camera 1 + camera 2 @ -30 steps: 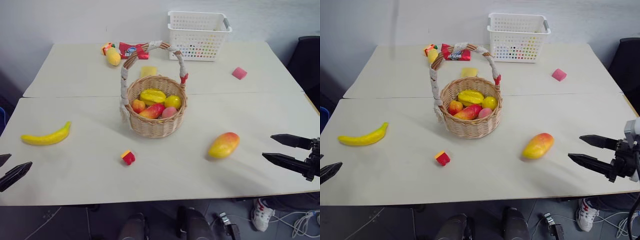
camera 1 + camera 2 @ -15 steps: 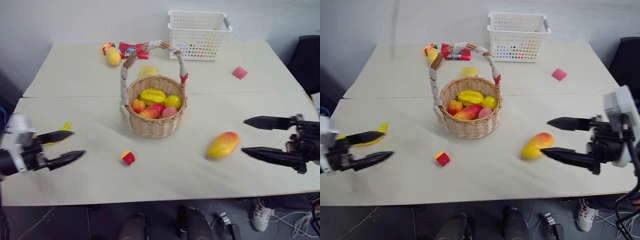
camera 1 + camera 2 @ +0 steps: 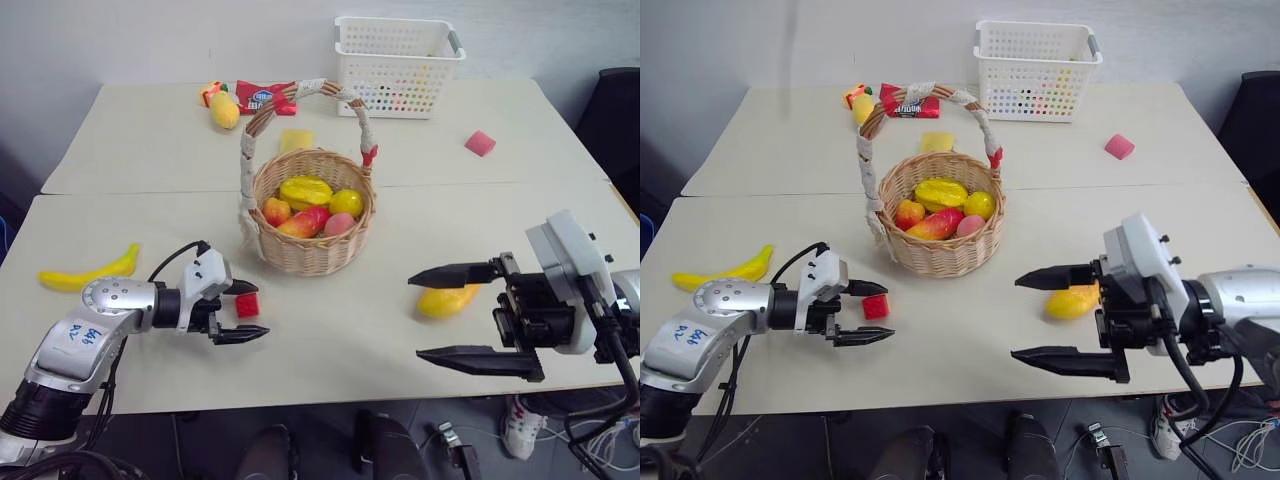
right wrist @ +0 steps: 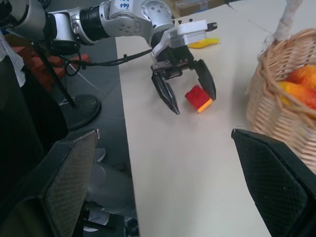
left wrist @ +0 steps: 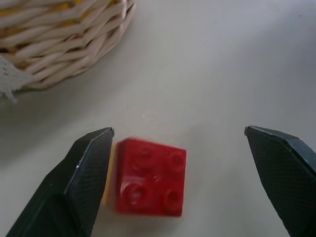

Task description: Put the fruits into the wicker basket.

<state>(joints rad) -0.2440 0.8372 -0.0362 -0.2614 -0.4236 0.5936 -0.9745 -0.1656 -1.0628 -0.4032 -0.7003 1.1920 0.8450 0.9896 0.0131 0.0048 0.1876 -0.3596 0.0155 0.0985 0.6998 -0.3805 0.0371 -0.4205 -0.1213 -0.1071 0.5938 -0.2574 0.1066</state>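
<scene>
The mango (image 3: pixel 448 300) lies on the table at front right. My right gripper (image 3: pixel 416 317) hovers over the table near it, open and empty, with its upper finger crossing the mango's top edge. The banana (image 3: pixel 85 274) lies at the far left, apart from both grippers. My left gripper (image 3: pixel 243 312) is open, and a small red-and-yellow cube (image 5: pixel 148 176) sits between its fingers (image 5: pixel 84 182). The wicker basket (image 3: pixel 310 255) stands at table centre, holding several toy fruits under its arched handle (image 3: pixel 300 92).
A white mesh basket (image 3: pixel 398 68) stands at the back right, and a pink block (image 3: pixel 480 143) lies near it. At the back left are a red snack bag (image 3: pixel 262 97), a yellow toy fruit (image 3: pixel 225 110) and a yellow block (image 3: pixel 297 141). The table's front edge is close to both grippers.
My left arm has swung in to the right and now straddles the red cube. My right gripper has moved left, near the mango. The fruits have not moved.
</scene>
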